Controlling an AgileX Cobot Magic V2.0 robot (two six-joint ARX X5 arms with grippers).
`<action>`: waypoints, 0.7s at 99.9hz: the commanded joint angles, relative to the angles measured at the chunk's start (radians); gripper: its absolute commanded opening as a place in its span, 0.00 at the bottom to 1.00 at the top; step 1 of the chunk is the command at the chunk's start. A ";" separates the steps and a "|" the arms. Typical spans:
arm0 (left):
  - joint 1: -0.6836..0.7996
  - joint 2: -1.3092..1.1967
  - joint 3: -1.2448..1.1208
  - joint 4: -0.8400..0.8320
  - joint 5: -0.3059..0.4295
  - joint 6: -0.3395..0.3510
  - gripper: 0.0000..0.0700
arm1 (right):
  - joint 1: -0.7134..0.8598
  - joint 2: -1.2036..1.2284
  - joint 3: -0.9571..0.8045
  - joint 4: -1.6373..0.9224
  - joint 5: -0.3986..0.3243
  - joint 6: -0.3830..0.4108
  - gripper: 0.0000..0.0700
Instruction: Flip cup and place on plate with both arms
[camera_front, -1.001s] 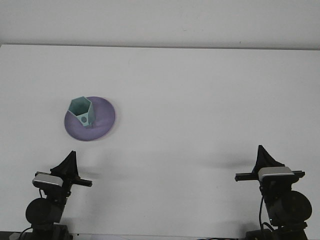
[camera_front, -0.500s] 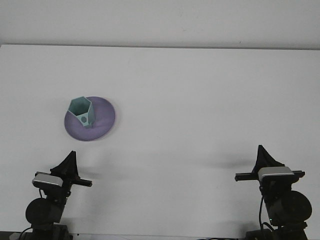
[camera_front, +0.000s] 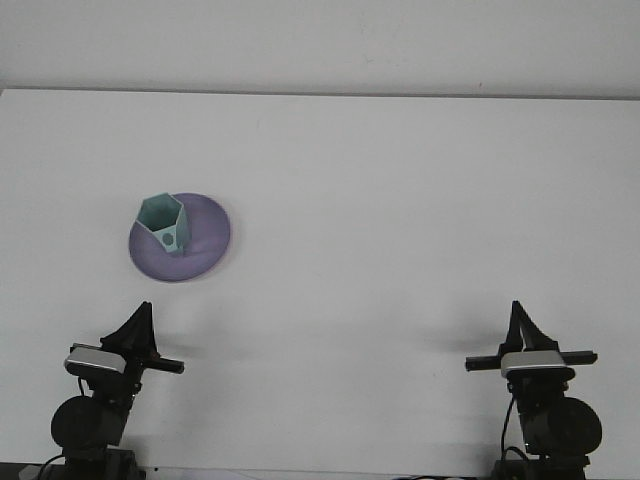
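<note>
Now we see our left gripper (camera_front: 141, 318) low at the near left edge of the white tabletop (camera_front: 400, 220), holding nothing; whether its fingers are spread or pressed together we cannot tell. Farther back on the left side, the teal cup (camera_front: 163, 225) stands upright, mouth up, on the purple plate (camera_front: 205, 240), toward the plate's left part. Well apart from both, our right gripper (camera_front: 518, 325) sits low at the near right edge, also empty, and its fingers are pressed together.
</note>
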 joint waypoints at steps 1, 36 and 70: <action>-0.001 -0.001 -0.019 0.010 -0.002 -0.002 0.02 | 0.000 -0.044 -0.039 0.018 0.003 -0.060 0.00; -0.001 -0.001 -0.019 0.011 -0.002 -0.002 0.02 | 0.000 -0.103 -0.147 0.026 0.012 -0.059 0.00; -0.001 -0.001 -0.019 0.010 -0.002 -0.002 0.02 | 0.000 -0.103 -0.146 0.047 0.007 -0.054 0.00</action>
